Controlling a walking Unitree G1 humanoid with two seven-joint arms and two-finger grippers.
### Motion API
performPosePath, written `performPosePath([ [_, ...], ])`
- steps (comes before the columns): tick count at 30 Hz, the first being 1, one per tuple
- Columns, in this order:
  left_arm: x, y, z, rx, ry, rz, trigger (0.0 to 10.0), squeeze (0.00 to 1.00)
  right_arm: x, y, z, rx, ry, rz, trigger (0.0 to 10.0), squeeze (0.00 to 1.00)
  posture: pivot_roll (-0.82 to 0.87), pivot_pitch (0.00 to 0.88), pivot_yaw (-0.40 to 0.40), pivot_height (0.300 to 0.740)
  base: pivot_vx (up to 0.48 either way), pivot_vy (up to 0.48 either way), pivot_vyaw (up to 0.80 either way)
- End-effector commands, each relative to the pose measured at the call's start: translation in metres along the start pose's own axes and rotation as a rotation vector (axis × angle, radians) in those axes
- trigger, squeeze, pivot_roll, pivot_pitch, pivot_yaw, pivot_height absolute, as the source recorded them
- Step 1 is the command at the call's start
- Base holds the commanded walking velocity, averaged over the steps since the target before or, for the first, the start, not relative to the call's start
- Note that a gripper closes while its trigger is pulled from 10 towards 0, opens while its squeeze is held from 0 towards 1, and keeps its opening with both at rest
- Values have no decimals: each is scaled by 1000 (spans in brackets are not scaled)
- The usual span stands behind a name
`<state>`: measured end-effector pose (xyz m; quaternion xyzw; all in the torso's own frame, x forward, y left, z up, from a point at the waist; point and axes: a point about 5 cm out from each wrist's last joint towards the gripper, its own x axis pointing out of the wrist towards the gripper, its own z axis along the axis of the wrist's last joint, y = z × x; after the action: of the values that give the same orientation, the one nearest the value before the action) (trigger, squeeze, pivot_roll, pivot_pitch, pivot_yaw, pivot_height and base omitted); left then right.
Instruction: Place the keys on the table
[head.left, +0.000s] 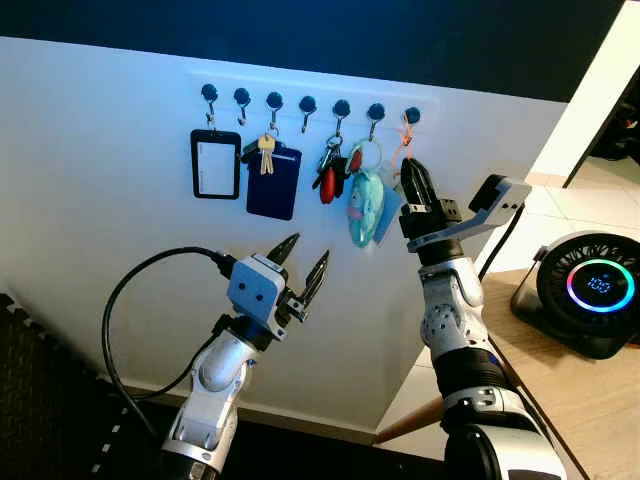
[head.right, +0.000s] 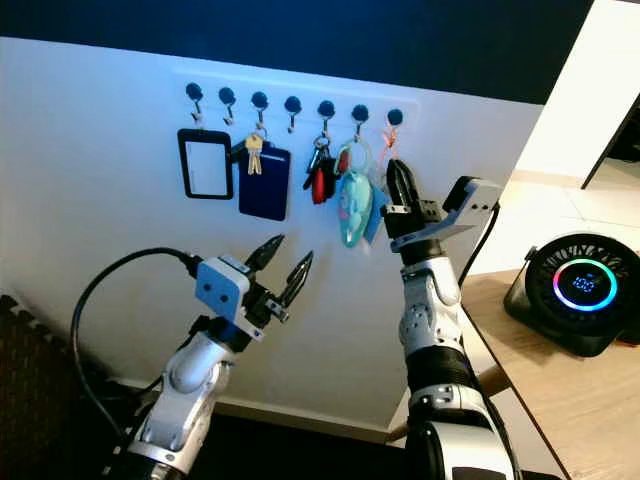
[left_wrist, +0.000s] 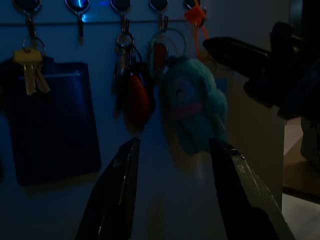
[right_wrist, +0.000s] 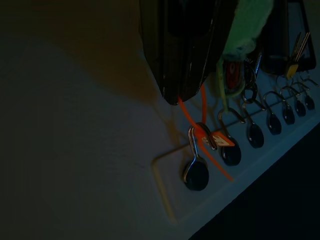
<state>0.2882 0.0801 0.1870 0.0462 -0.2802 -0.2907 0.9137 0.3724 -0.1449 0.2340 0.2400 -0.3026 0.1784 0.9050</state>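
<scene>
A white rack of hooks (head.left: 310, 95) is fixed to the wall. From it hang a black badge holder (head.left: 215, 165), brass keys (head.left: 266, 152) over a navy card holder (head.left: 273, 182), a red key bunch (head.left: 328, 176), a teal plush keychain (head.left: 364, 205) and an orange cord (right_wrist: 202, 132). The cord loops over the rightmost hook (right_wrist: 196, 172). My right gripper (head.left: 412, 170) is raised to that hook, its fingers shut on the orange cord. What hangs from the cord is hidden behind the fingers. My left gripper (head.left: 310, 247) hovers open below the red bunch and plush (left_wrist: 192, 107), holding nothing.
A wooden table (head.left: 560, 395) stands at the right, carrying a round black device (head.left: 592, 290) with a glowing ring. A black cable (head.left: 118, 320) loops from my left wrist. Dark floor mat (head.left: 40, 400) lies at lower left. A doorway opens at far right.
</scene>
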Motion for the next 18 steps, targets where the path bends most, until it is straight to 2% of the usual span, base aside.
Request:
performPosePath([
  [1,4,-4,5,-6,-22,-18,10000,0,3,1,3,-5,-12,5,0,0,90,80,-72,740,0,0,0],
  [8,8,-17,11,17,-37,-104,10000,0,7,4,8,6,-41,14,0,0,91,80,-72,740,0,0,0],
  [18,9,-18,11,17,-28,-110,10000,0,16,9,20,30,-100,28,0,0,91,80,-71,740,0,0,0],
])
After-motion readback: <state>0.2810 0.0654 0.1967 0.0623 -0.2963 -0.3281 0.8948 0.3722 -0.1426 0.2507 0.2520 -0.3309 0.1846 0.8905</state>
